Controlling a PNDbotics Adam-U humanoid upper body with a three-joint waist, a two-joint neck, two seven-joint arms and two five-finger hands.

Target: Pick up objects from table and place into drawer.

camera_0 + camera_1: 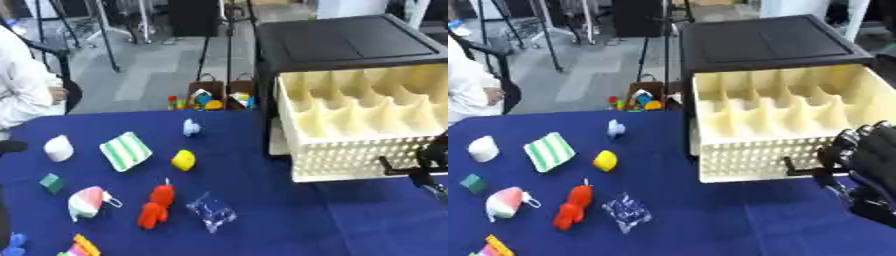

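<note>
Likely light and soft, red plush toy (572, 207) on counter (710, 225) suits a mid-body pinch; right robot hand (868, 160) clenched, grasping the handle of the open drawer (745, 160).

Looks like a robotics lab or test room: grey concrete floor (153, 75), black tripod stands (105, 35) at the back, a blue-clothed table (289, 225) strewn with small toys, and paper bags (223, 92) of more toys on the floor.

Stood on grey floor (149, 75) beyond the table: tripod legs (103, 35), two brown bags (223, 92) holding colourful toys.
</note>
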